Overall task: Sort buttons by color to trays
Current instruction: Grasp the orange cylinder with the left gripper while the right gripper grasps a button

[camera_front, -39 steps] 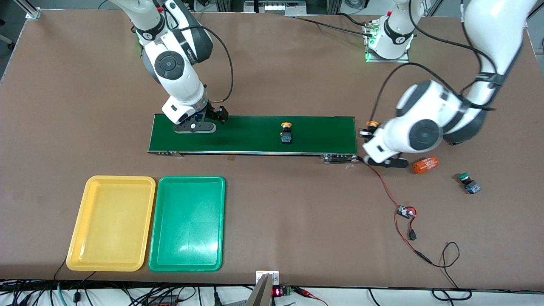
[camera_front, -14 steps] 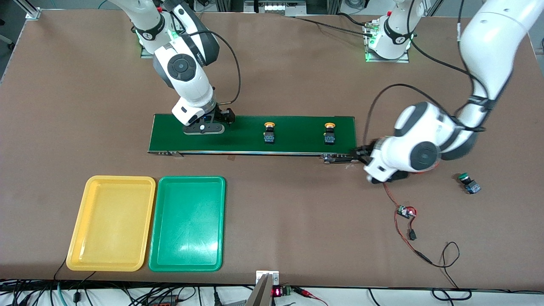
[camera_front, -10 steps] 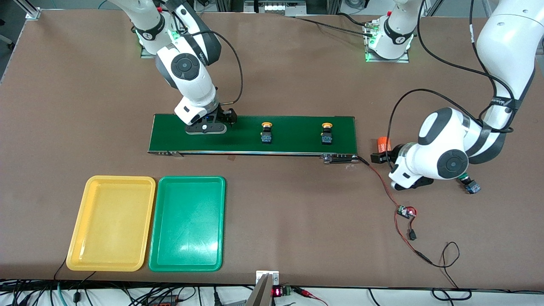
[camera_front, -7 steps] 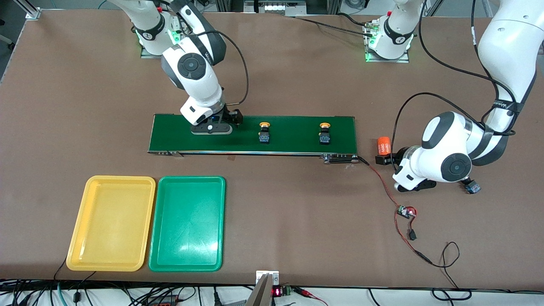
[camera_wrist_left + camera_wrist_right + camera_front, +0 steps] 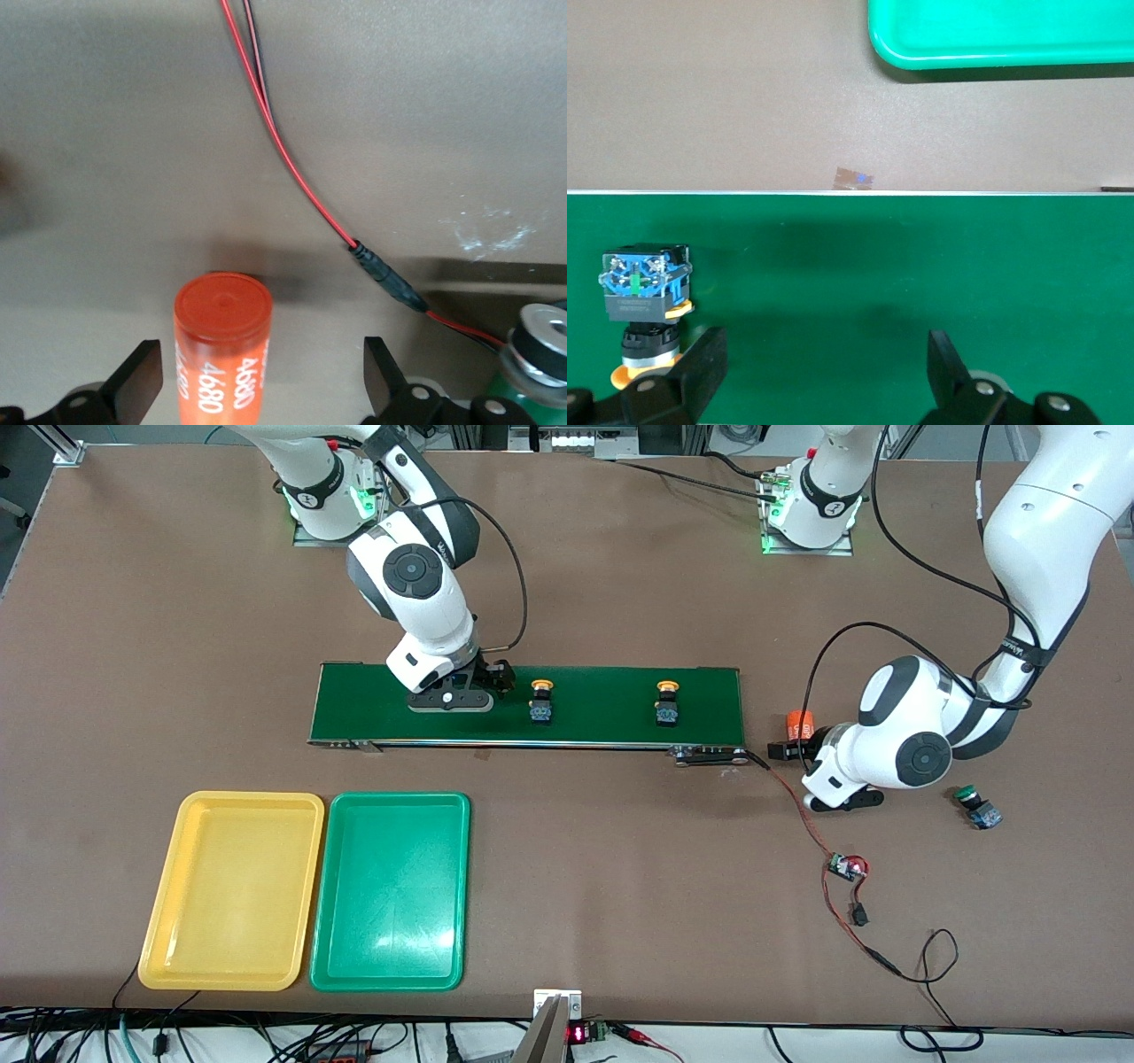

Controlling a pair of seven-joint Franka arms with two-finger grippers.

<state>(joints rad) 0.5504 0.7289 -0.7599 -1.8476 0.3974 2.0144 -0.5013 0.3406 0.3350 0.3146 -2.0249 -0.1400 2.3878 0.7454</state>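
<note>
A brown table [image 5: 620, 886] carries a green conveyor belt [image 5: 602, 726]. The right gripper [image 5: 450, 698], spread empty, hovers over it just beside a yellow-capped button [image 5: 540, 699] lying toward the left arm's end; the left gripper [image 5: 842, 797] waits released.

Right gripper [image 5: 450, 700] low, pointing straight down, jaws open. Left gripper [image 5: 802, 748] low, wrist tilted, jaws open.

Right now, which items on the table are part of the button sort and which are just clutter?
Job:
- two yellow-capped buttons on the conveyor belt
- green-capped button on the table
- yellow tray, green tray

Clutter:
- orange cylinder, between the left end effector fingers
- small circuit board with red wires
</note>
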